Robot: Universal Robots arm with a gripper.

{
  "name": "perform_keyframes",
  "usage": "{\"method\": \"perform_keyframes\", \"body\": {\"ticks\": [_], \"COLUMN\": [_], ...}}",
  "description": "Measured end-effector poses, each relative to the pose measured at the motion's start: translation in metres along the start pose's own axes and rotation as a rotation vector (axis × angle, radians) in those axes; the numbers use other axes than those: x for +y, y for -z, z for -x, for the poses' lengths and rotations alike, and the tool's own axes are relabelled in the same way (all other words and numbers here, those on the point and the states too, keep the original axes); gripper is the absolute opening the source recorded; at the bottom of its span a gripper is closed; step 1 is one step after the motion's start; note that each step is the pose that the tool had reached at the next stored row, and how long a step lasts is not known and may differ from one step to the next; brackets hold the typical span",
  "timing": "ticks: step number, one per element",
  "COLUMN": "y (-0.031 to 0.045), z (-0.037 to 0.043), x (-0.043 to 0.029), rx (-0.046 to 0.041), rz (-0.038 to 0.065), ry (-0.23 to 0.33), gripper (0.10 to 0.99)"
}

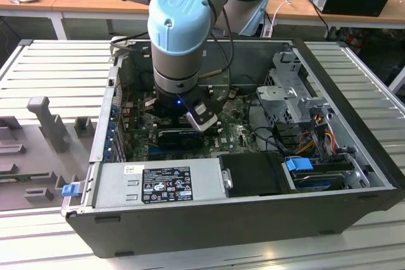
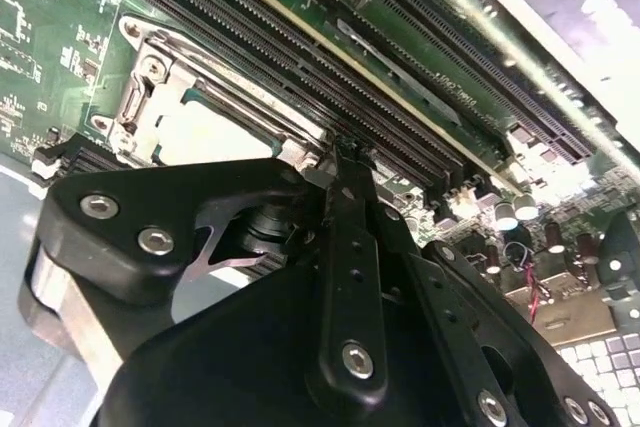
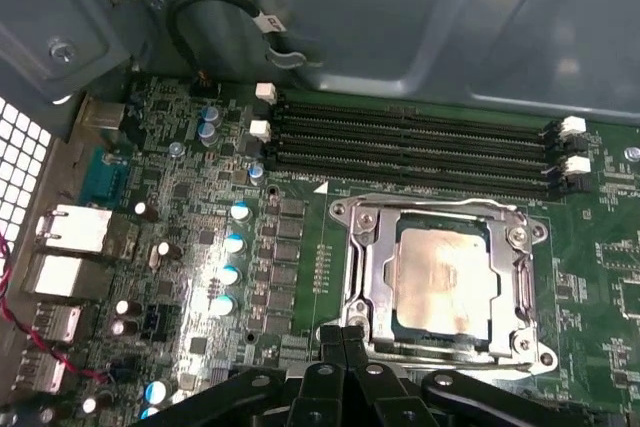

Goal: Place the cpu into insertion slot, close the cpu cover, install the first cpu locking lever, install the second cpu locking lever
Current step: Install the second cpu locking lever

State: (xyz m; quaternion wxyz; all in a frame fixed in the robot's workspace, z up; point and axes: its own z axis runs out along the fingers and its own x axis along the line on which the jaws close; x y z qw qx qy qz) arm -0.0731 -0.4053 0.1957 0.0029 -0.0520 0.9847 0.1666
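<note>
Hand (image 3: 343, 335) clenched, empty, just beside the socket edge. Cpu (image 3: 441, 277) seated in insertion slot (image 3: 362, 287), cpu cover (image 3: 520, 269) down around it.

An open computer case (image 1: 354, 150) sits on the ribbed surface (image 1: 50, 74); inside, green board (image 3: 180, 207), four long black memory slots (image 3: 410, 147), and possibly a blue-tabbed drive (image 1: 299, 164).

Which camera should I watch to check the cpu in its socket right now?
The first wrist view: the cpu lies face-on inside the silver cpu cover. In the second wrist view the gripper hides part of it. In the exterior view the arm blocks it.
</note>
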Motion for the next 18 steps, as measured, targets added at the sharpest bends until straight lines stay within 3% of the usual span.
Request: {"method": "perform_keyframes", "body": {"ticks": [6,9,13,14,18], "y": [-0.0035,0.0086,0.0162,0.0223,0.0312], "z": [-0.0015,-0.0013,-0.001,-0.0009,-0.0007], "x": [-0.0005,0.0039,0.0068,0.009,0.0121], "rx": [-0.0021,-0.0021,-0.002,-0.002,-0.0021], "rz": [0.019,0.019,0.019,0.019,0.019], "ry": [0.0,0.0,0.0,0.0,0.0], "gripper": [0.106,0.106,0.106,0.106,0.106]}}
